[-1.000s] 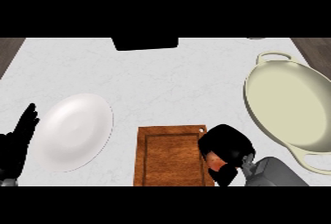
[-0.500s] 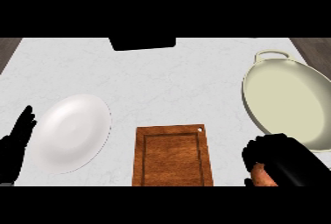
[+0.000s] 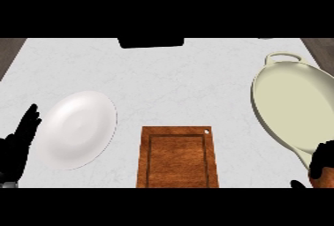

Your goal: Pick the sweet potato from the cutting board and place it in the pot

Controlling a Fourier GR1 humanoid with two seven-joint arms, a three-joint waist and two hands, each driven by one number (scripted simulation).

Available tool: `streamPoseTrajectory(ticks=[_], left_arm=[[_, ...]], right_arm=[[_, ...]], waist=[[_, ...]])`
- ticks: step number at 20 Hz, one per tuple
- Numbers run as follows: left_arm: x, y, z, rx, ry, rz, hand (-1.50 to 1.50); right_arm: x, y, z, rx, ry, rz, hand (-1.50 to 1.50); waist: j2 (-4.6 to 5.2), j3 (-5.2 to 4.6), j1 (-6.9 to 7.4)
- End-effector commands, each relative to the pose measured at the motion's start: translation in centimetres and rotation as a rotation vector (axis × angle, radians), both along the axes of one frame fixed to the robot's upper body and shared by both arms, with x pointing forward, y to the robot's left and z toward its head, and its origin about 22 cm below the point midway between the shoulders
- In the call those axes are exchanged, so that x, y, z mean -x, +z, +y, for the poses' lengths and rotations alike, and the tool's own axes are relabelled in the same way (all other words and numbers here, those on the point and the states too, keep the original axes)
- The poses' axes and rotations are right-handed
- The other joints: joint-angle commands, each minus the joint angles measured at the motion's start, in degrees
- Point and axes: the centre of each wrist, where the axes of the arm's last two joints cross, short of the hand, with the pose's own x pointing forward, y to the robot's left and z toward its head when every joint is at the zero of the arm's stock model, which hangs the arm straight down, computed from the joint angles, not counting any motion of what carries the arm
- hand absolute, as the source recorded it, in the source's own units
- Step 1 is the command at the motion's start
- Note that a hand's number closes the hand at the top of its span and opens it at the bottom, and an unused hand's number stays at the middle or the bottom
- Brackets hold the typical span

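Sweet potato [image 3: 319, 180] sits gripped by the right hand [image 3: 324, 155] at the tabletop's [image 3: 176, 79] front-right corner beside the pot [image 3: 294, 101]; left hand [image 3: 18, 145] rests open at the left edge.

My right hand [image 3: 324, 155], far right of the cutting board [image 3: 177, 154], is mostly cut off by the right edge. Its fingers curl over the sweet potato [image 3: 317, 180], so only an orange sliver shows. The pot [image 3: 290, 106], up-right of the cutting board, has its right side out of frame. The cutting board's near end is cropped at the bottom. My left hand [image 3: 20, 145], far left of it, has its wrist and outer side cropped. The dark object [image 3: 151, 42] beyond the cutting board is cropped at the top; can't tell what it is.
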Motion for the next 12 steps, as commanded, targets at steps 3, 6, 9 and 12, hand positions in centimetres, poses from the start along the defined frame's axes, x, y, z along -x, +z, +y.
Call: streamPoseTrajectory(ticks=[3, 6, 9, 12], left_arm=[[0.4, 0.4, -1.0, 0.0, -0.04, -0.007, 0.0], [-1.2, 0.1, -0.7, 0.007, -0.053, -0.013, 0.0], [-1.4, -1.1, -1.0, -0.012, -0.05, -0.02, 0.0], [-2.9, 1.2, -2.3, 0.004, -0.059, -0.014, 0.0]], right_arm=[[1.1, 3.4, -1.6, -0.206, -0.004, -0.039, 1.5], [-2.3, 3.2, -5.9, -0.245, -0.037, -0.074, 1.5], [-3.9, 2.8, -8.3, -0.283, -0.047, -0.075, 1.5], [-7.0, 4.0, -7.5, -0.251, -0.046, -0.038, 1.5]], waist=[[0.25, -0.05, 2.27], [0.58, -0.04, 2.99], [0.66, -0.04, 3.18], [0.7, -0.06, 3.67]])
